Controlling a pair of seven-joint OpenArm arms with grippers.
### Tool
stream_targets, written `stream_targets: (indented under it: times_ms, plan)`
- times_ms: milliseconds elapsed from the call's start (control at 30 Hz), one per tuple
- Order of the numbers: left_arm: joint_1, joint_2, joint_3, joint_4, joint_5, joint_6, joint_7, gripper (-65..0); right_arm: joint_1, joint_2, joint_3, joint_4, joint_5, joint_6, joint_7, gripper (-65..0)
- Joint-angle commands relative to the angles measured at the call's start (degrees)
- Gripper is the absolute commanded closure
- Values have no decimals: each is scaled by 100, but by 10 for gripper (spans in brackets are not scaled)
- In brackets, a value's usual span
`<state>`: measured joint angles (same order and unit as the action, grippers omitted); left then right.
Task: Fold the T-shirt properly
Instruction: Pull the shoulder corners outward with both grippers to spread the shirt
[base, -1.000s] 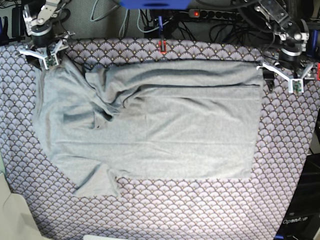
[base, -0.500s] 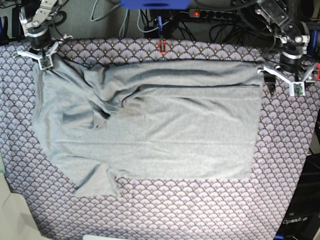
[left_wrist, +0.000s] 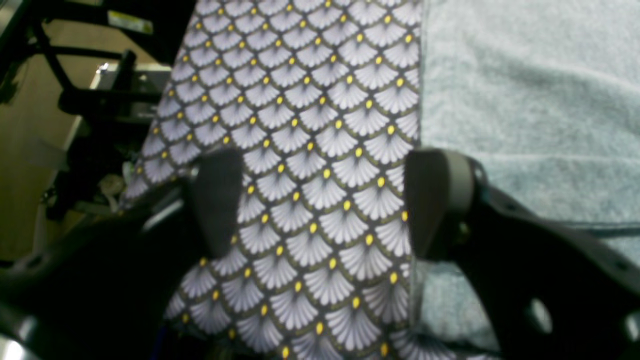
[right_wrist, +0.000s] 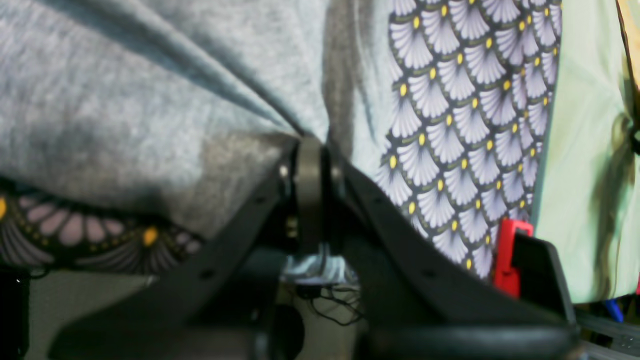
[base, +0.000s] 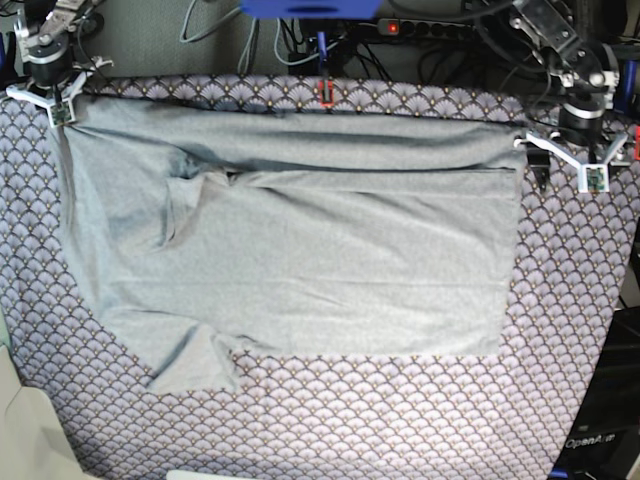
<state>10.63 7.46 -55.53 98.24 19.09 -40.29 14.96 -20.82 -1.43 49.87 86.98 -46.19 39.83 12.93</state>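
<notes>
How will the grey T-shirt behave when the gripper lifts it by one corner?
The T-shirt is probably floppy: it lies in soft creases and stretches into ridges towards the right gripper that pinches it. It likely drags rather than slides freely on the tablecloth, since folds bunch near its sleeve.

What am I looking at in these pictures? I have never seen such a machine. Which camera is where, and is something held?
This is a robot with two arms. One picture looks down from above; the other two come from cameras on the arms' wrists. A grey T-shirt lies spread on a patterned tablecloth. The right tool, top left in the overhead view, is shut on the T-shirt's corner. The left tool is open over the tablecloth, beside the shirt's edge, holding nothing.
</notes>
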Motion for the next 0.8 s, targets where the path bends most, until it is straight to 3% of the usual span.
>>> stream_targets:
  times_ms: [0, 633, 767]
  plan:
    - [-22, -65, -8, 106, -67, 29, -129, -495, -50, 60, 55, 36, -106, 17, -110, 0]
    - [-13, -179, -254, 273, -94, 29, -129, -498, 416, 33, 600, 80, -79, 17, -110, 0]
    - [-13, -153, -263, 484, -111, 29, -129, -496, 416, 33, 600, 212, 351, 17, -110, 0]
